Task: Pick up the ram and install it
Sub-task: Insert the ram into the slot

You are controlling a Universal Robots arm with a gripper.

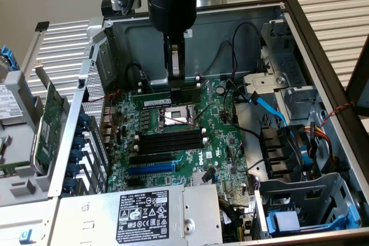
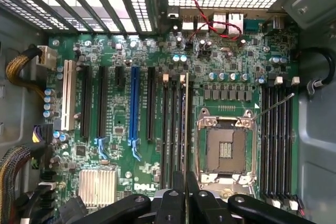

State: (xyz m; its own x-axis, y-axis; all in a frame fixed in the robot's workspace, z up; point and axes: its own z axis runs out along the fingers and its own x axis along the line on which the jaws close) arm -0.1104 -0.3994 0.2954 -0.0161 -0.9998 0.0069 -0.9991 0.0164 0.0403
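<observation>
- One open computer case (image 1: 150, 38) holds the motherboard (image 2: 121, 124), with its CPU socket (image 2: 226, 148) as landmark.
- Gripper (image 2: 186, 193), just beside the socket, is nearly closed, pinching the ram (image 2: 187, 129) edge-on over the memory slot nearest the socket.
- Risk: if the stick is tilted or off that slot, pressing could jam it or strain the white end clips (image 2: 182, 77).
</observation>
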